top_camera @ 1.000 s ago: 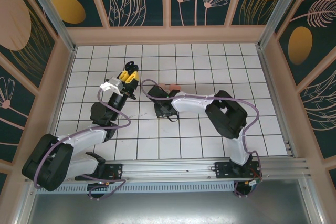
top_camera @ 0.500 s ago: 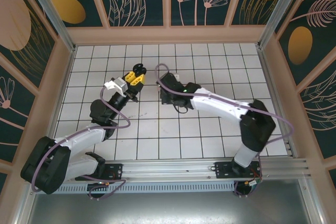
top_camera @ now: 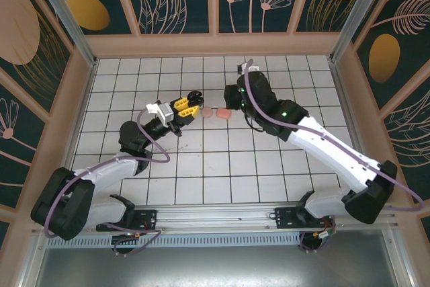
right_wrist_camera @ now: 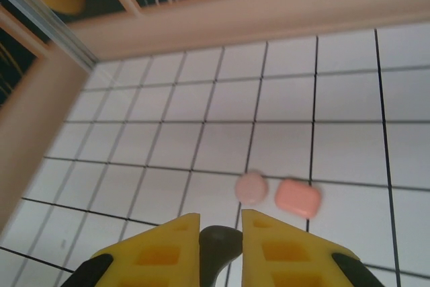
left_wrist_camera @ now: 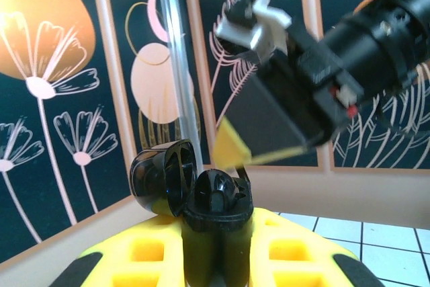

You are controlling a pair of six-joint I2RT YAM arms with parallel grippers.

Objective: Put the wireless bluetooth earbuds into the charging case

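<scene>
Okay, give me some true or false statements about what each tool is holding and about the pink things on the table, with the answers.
1. The left tool grips a black case whose lid is open. True.
2. The right tool is wide open and empty. False: a small dark object sits between its fingers.
3. A round pink item and an oblong pink item lie on the tiled table. True.
4. The two pink items are stacked. False: they lie side by side.
</scene>
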